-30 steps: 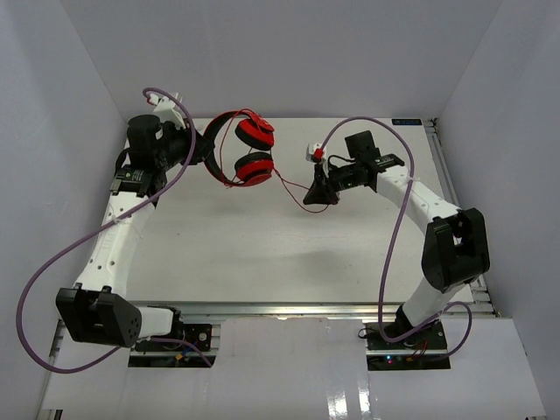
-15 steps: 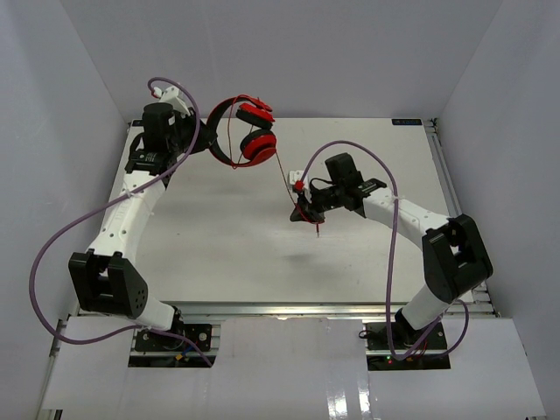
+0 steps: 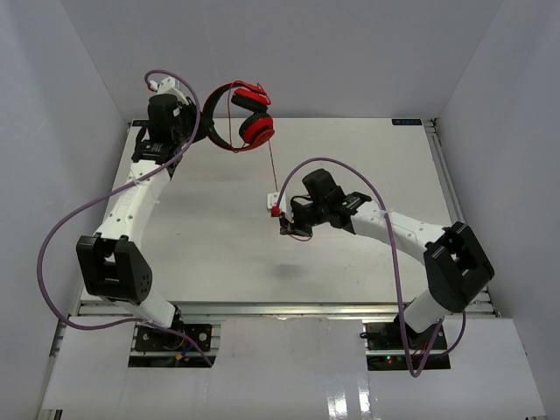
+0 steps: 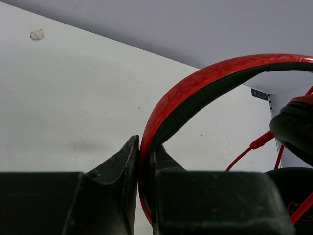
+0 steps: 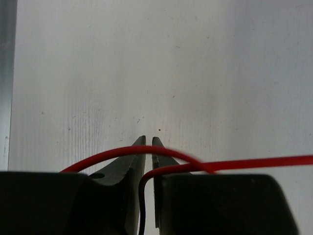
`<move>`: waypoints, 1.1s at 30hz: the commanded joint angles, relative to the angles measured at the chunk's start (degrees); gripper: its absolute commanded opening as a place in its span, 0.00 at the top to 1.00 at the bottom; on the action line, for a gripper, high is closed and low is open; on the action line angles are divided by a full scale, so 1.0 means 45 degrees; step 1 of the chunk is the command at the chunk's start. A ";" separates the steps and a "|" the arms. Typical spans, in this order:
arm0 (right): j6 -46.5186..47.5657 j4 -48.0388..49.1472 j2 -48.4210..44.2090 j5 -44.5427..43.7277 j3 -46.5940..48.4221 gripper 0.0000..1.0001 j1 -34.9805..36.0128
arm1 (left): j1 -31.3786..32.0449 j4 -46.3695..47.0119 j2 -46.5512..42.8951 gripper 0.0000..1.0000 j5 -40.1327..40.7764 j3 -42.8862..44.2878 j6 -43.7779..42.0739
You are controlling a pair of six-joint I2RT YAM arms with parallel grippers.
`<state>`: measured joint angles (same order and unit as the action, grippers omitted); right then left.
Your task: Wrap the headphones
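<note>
Left wrist view: we see the left claw [image 4: 139,147] pressed together on the headband [image 4: 205,83]. The red-and-black band is squeezed edge-on between both fingers and arches up and right out of the pinch. One black ear pad [image 4: 293,127] hangs at the right edge, with strands of thin red cable [image 4: 254,144] just beside it. The pale table [image 4: 73,98] lies beyond, with a white scrap [image 4: 36,35] on it far off to the left.

Right wrist view: the right claw [image 5: 149,142] is nearly closed, pinching the cable [image 5: 244,163]. We note one strand dropping down the slit between the fingers. Another arches over both finger tops, and a long run leaves at the right edge.

Top view: the left claw [image 3: 203,129] holds the headphones [image 3: 256,131] up off the table [image 3: 201,227] at its far-left corner, with the cups hanging right of the claw. From the cups the cable [image 3: 273,171] runs taut and near-straight toward the near side. It ends at the right claw [image 3: 287,224], which sits low over the table's middle. A white part of the right arm's wrist shows just beside the cable there. We cannot tell from above whether the cable's end touches the table.
</note>
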<state>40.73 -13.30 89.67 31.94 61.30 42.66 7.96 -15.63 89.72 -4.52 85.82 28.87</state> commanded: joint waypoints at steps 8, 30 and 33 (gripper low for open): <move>0.0183 -0.0945 0.0771 -0.2864 0.1091 0.77 0.0941 | -0.0031 0.1367 0.0838 1.00 0.2026 0.1755 0.1279; 0.1942 -0.1465 0.0425 -0.3919 0.0628 0.56 0.2563 | -0.0031 0.0953 0.2545 1.00 0.2683 0.3440 0.0596; 0.1805 -0.1546 0.0445 -0.3761 0.0746 0.55 0.2590 | -0.0016 0.0943 0.2635 1.00 0.2655 0.3441 0.0604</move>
<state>48.17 -18.31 93.76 13.81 64.27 53.45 8.01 -15.69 103.53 6.26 97.60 29.98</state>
